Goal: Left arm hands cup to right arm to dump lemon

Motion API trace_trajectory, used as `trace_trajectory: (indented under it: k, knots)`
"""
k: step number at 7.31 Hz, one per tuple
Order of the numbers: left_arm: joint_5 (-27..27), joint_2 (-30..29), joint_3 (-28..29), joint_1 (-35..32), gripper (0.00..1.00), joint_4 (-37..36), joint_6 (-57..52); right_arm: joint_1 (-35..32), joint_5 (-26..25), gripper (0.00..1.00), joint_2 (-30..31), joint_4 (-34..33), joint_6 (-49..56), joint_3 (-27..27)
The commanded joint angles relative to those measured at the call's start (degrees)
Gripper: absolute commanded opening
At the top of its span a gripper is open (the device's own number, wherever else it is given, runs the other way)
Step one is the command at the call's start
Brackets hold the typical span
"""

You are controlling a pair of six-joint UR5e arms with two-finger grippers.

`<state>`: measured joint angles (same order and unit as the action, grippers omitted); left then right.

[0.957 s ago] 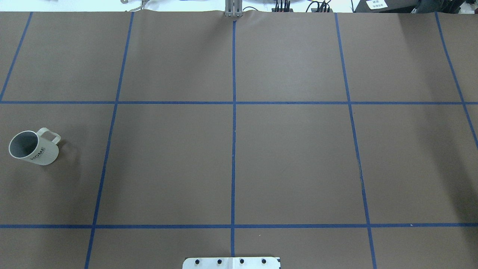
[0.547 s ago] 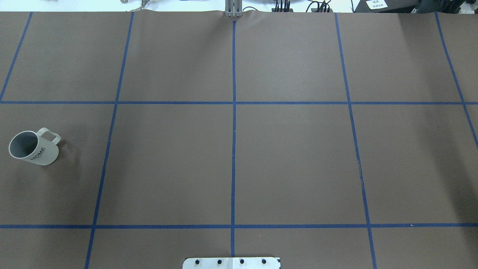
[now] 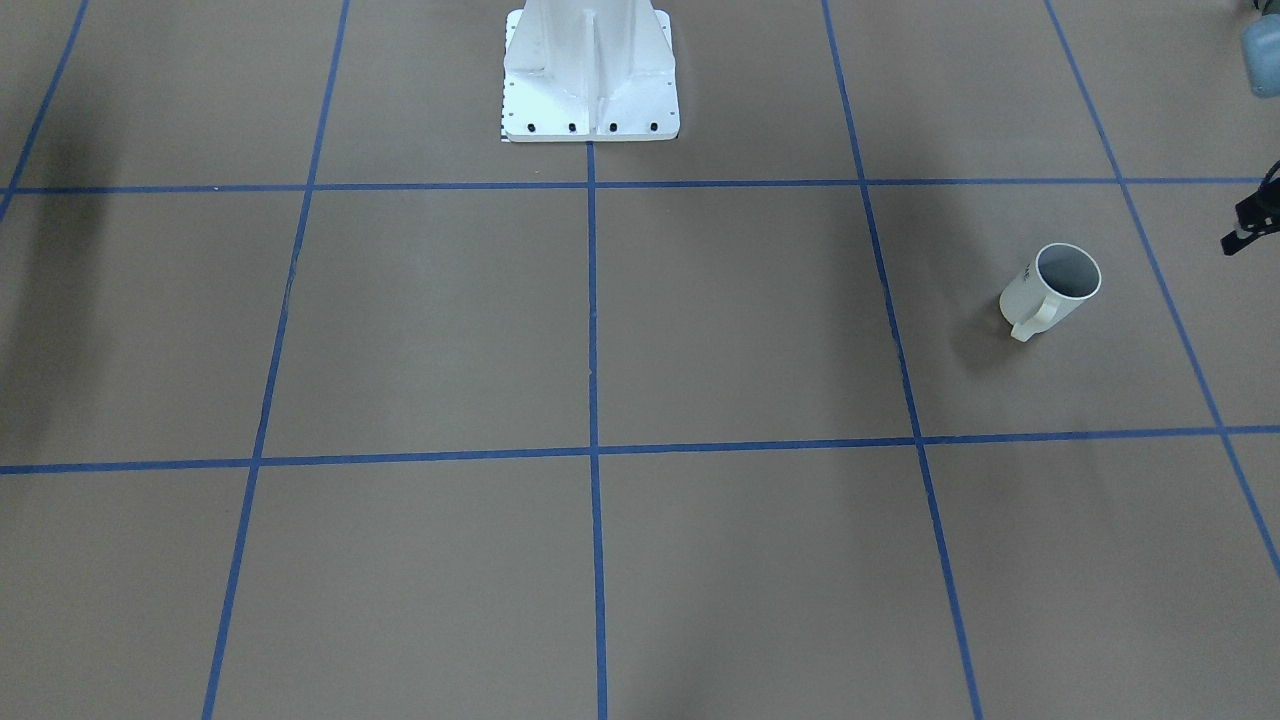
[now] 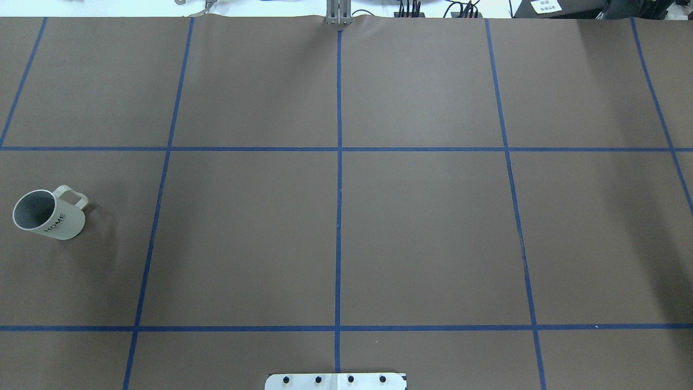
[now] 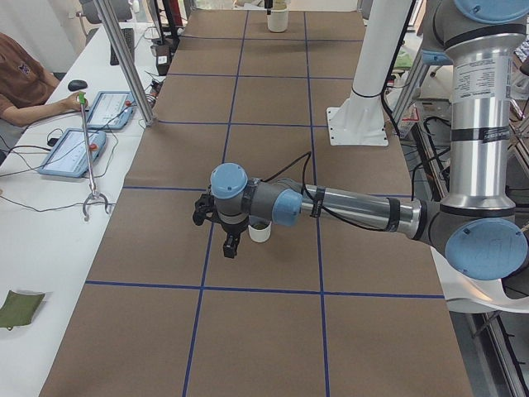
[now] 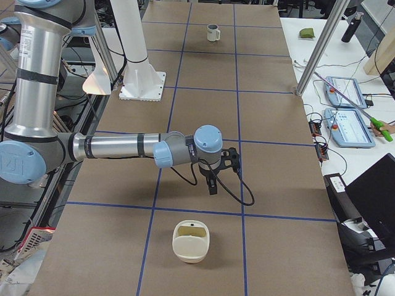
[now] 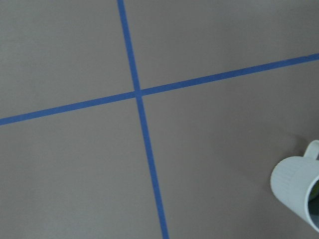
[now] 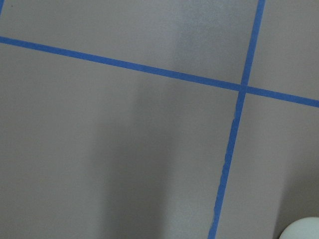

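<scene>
On the brown taped table (image 4: 346, 244) the cup (image 4: 48, 214) stood untouched at the overhead view's left edge, so pickup seemed not yet begun, next needing the left gripper (image 5: 231, 245), shown near it only in the left side view, to close on it; its fingers were spread, like those of the right gripper (image 6: 212, 184).

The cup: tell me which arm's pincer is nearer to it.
Left. The left pincer hangs close beside the cup, apart from it. The right pincer hangs toward the opposite end of the table, far from the cup.
</scene>
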<state>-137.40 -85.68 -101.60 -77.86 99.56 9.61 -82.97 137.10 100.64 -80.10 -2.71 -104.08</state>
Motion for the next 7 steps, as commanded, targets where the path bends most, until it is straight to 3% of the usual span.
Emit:
trace_trajectory:
  k: [1, 2, 5, 6, 7]
  knots:
    - [5.0, 2.0, 0.1, 10.6, 1.00, 11.7, 10.9, 0.6, 0.0, 1.00, 0.0, 0.1, 0.0, 0.0]
    - [8.4, 2.5, 0.1, 13.3, 1.00, 12.9, 11.2, 0.9, -0.2, 1.00, 0.0, 0.1, -0.1, 0.0]
    - [8.9, 2.4, 0.8, 17.1, 0.93, 12.9, 11.4, 1.5, -0.2, 1.00, -0.1, 0.8, -0.4, 0.1]
    - [8.9, 2.4, 1.0, 17.3, 0.81, 12.9, 11.4, 1.5, -0.3, 1.00, -0.1, 0.8, -0.2, 0.3]
    - [8.8, 2.1, 1.4, 17.7, 0.47, 12.9, 12.8, 1.5, -0.3, 1.00, -0.1, 0.8, -0.2, 0.4]
